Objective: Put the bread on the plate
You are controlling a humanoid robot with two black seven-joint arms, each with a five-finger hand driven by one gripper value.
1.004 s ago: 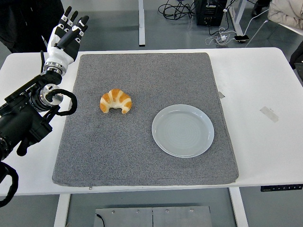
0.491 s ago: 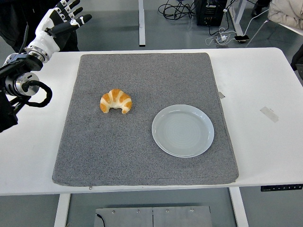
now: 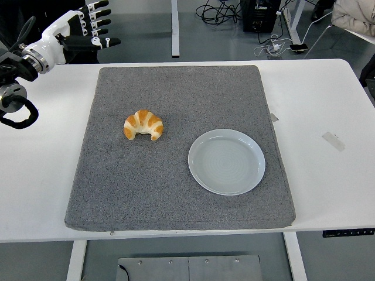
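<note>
Beyond the table's far left corner, the left hand (image 3: 88, 23) has been raised away, fingers spread and empty, so the bread (image 3: 143, 125) is not yet approached.

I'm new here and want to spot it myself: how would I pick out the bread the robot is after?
Find the grey mat covering the middle of the white table. Only two things lie on it: a round pale plate to the right and, apart from it to the left, the croissant. It is the golden, curved, striped one.
</note>
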